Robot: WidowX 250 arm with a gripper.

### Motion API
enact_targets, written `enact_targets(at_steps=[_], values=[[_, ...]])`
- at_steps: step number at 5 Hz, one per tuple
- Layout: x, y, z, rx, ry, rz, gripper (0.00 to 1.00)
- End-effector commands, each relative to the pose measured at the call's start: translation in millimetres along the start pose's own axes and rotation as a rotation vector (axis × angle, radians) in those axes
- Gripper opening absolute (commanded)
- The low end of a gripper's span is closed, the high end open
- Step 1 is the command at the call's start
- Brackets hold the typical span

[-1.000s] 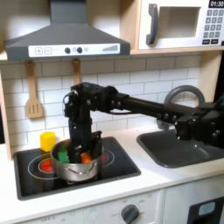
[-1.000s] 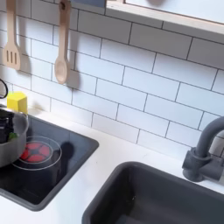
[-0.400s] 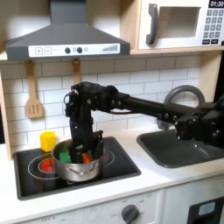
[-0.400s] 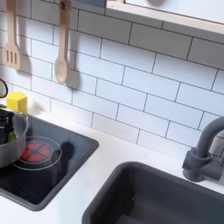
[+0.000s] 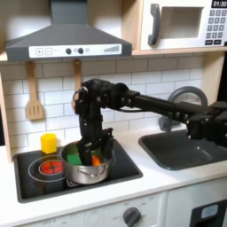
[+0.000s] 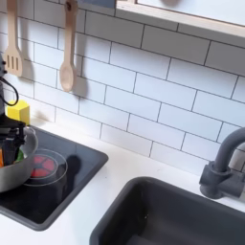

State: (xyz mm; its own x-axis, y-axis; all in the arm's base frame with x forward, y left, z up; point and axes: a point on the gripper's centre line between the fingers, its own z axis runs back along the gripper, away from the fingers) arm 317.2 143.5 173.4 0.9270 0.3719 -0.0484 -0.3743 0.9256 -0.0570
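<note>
One arm reaches down into metal pot (image 5: pixel 86 166) on black stovetop (image 5: pixel 124 168); tool (image 5: pixel 89 149) at pot rim among orange and green pieces, opening not discernible. Yellow block (image 5: pixel 49 142) stands behind, near pot's left. Step looks like shifting pot

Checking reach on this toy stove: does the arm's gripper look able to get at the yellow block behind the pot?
Probably yes. The gripper sits at the metal pot, and the yellow block stands just to the first exterior view's left, with open cooktop around it.
</note>
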Motion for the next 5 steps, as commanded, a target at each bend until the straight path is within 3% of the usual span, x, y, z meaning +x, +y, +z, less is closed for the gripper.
enact_targets(at_steps=[1,2,4,5], values=[[-2.3,-3.9,-2.7,0.0,0.003,0.004,1.0],[-4.2,-7.6,-7.3,0.0,0.019,-0.002,1.0],[5.8,-1.0,1.1,0.008,-0.043,0.043,1.0],[2.8,-6.4,-2.0,0.001,-0.031,0.028,1.0]])
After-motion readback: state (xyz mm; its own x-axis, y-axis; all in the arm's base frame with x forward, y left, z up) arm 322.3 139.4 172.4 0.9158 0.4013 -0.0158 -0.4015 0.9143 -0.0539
